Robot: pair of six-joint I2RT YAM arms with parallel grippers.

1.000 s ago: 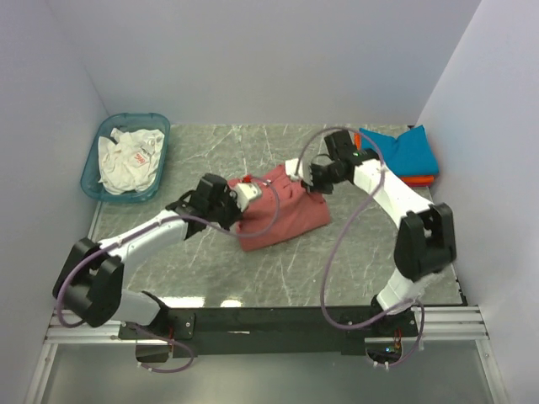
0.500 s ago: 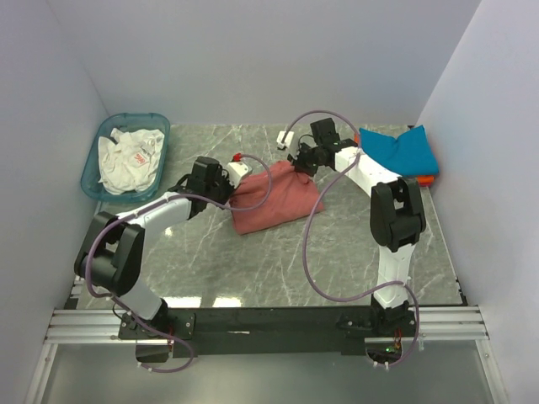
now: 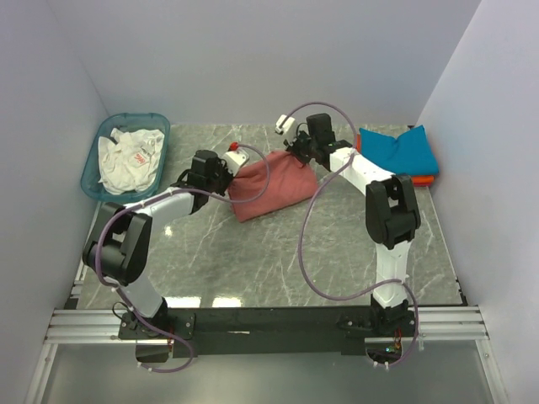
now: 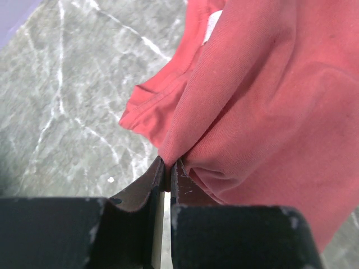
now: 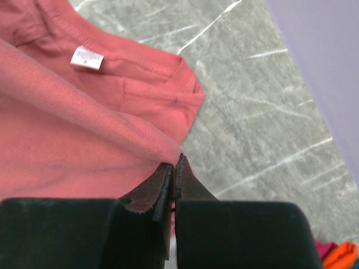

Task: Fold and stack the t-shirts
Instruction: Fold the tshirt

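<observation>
The dusty-red t-shirt [image 3: 271, 187] lies bunched on the marble table, folded over on itself. My left gripper [image 3: 229, 175] is shut on a fold of its left edge; in the left wrist view the left gripper [image 4: 167, 167] pinches that red t-shirt [image 4: 269, 101] cloth between its tips. My right gripper [image 3: 300, 156] is shut on the shirt's back right corner. In the right wrist view the right gripper [image 5: 175, 162] clamps a hem of the red t-shirt [image 5: 67, 134] near the white neck label [image 5: 87, 58]. A teal-blue t-shirt [image 3: 400, 150] lies folded on an orange t-shirt [image 3: 418, 179] at the back right.
A translucent teal basket [image 3: 91, 178] with crumpled white cloth [image 3: 128, 158] stands at the back left. White walls close in the table [image 3: 278, 261] on three sides. The arms' cables loop above the shirt.
Both grippers have moved toward the back of the table, still holding the red shirt. The shirt has been dragged back and slightly left, its upper edge folding over.
</observation>
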